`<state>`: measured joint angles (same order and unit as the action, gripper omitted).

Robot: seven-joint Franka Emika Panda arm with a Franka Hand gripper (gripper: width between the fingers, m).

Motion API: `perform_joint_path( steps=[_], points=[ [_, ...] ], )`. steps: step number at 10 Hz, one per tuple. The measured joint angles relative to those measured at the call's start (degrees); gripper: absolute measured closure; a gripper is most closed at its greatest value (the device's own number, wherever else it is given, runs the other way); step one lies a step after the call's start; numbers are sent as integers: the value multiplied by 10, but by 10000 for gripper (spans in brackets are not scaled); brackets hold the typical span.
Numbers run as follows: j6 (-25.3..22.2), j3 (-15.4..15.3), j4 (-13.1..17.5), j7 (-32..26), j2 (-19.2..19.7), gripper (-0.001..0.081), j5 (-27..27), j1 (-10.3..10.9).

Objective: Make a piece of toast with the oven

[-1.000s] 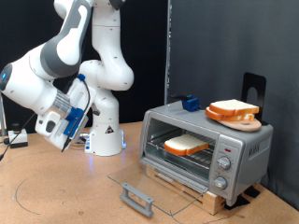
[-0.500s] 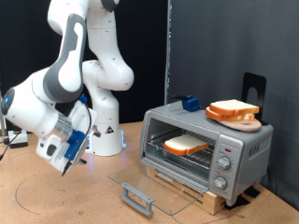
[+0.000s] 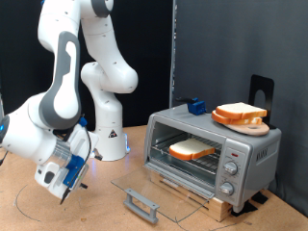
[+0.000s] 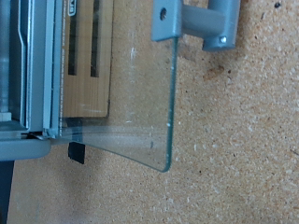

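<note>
Silver sheet metal forms the body of the oven (image 3: 214, 154), which sits on a wooden board (image 3: 192, 195) at about 4 o'clock in the exterior view. Its glass door (image 3: 152, 188) lies folded down flat, with the grey handle (image 3: 141, 204) at the outer edge. One piece of toast (image 3: 192, 149) rests on the wire rack inside the open cavity. A round wooden plate (image 3: 245, 122) on the oven roof carries two stacked slices (image 3: 239, 112); a small blue object (image 3: 196, 106) sits at the roof's rear. Two round knobs (image 3: 229, 178) occupy the front panel on the exterior view's right. No brand name or lettering is legible on any surface.

The gripper (image 3: 60, 173) is low over the tabletop (image 3: 58, 212) at about 8 o'clock, well apart from the oven and touching nothing visible. Its fingers are fully spread.

The wrist view shows the glass door (image 4: 131, 93), the handle (image 4: 198, 21) and the oven's front frame (image 4: 37, 65) over the speckled table (image 4: 243, 140). No fingers appear in it.
</note>
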<state>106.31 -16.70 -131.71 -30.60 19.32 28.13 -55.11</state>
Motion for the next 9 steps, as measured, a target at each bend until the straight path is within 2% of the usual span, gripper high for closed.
perform_joint_path(
  steps=[3, 7, 9],
  points=[
    [1, -1, -1, 17, 32, -1, -15, 11],
    [45, -14, -41, 20, 54, -1, -14, 39],
    [39, -33, -61, 12, 53, -1, 5, 42]
  ],
)
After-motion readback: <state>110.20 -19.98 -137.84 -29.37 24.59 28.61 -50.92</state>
